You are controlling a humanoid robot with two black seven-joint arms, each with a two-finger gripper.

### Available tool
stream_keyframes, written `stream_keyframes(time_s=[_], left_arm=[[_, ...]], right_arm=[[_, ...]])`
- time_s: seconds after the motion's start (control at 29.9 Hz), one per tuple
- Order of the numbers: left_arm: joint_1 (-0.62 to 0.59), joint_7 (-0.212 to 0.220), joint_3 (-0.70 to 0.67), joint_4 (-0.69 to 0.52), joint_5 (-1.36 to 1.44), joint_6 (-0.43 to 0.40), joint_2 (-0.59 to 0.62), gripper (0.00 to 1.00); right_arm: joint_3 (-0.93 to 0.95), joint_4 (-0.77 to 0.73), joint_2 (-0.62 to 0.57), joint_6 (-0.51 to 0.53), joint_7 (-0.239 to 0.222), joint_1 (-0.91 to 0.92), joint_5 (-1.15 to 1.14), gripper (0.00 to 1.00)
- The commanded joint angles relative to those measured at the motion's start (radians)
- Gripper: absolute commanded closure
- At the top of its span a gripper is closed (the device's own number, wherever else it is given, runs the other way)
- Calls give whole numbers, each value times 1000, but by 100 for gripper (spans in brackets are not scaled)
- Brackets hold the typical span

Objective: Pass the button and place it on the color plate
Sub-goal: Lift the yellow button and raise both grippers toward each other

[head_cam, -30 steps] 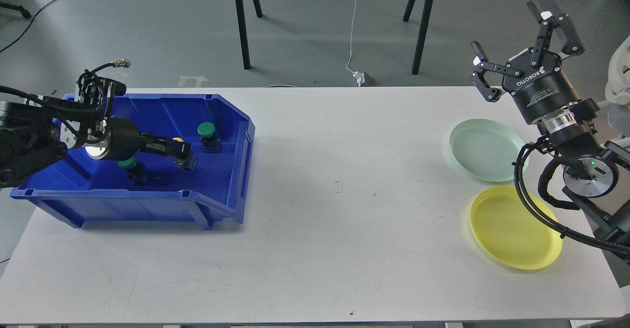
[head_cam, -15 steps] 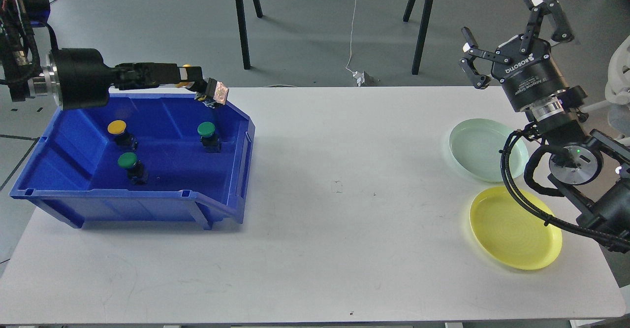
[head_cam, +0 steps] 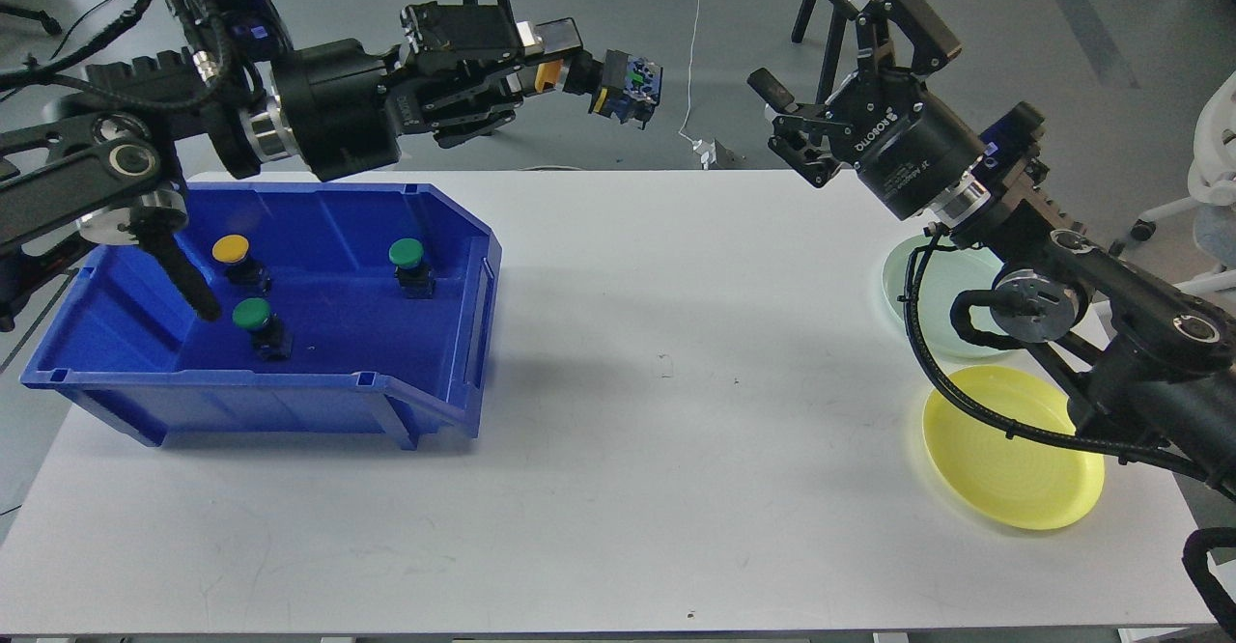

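Head view: white table (head_cam: pixel 618 411) fills most of the frame, floor and stand legs along the top.
Left gripper (head_cam: pixel 570 59): upper centre-left of the frame, raised over the far table edge, fingers pinched on a button (head_cam: pixel 626 88); I read the grip as firm on its yellow end.
Button: held sideways in the air, black-and-blue body pointing right, clear of the table and of the bin (head_cam: pixel 290 373).
Right gripper (head_cam: pixel 826 64): upper right of centre, jaws spread wide with nothing between them, facing left toward the button; a gap shows between them.
Bin: blue, left side of the frame, resting on the table.
Bin contents: one yellow button (head_cam: pixel 231 249) at its upper left, a green button (head_cam: pixel 251 313) just below it, a second green one (head_cam: pixel 407 254) toward the bin's right wall; all three stand apart.
Green plate (head_cam: pixel 912 281): pale, right side of the frame, largely hidden behind my right arm.
Yellow plate (head_cam: pixel 1004 469): lower right, just below the green plate, bare, cable crossing its upper edge.
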Motion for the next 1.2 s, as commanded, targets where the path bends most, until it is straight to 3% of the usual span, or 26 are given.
stream_keyframes(time_s=[0.0,0.8,1.17], left_arm=[[22,0,-7,25,-32,37,-77,82],[100,0,-50,226,-37,36,-228,81],[106,0,-58,227,-37,36,-254,81]], right_arm=[[-50,7,12,0,0,25,-14,5],[-84,91,-8,0,0,19,-18,14],[-102,82,-6,0,0,11,-23,18]])
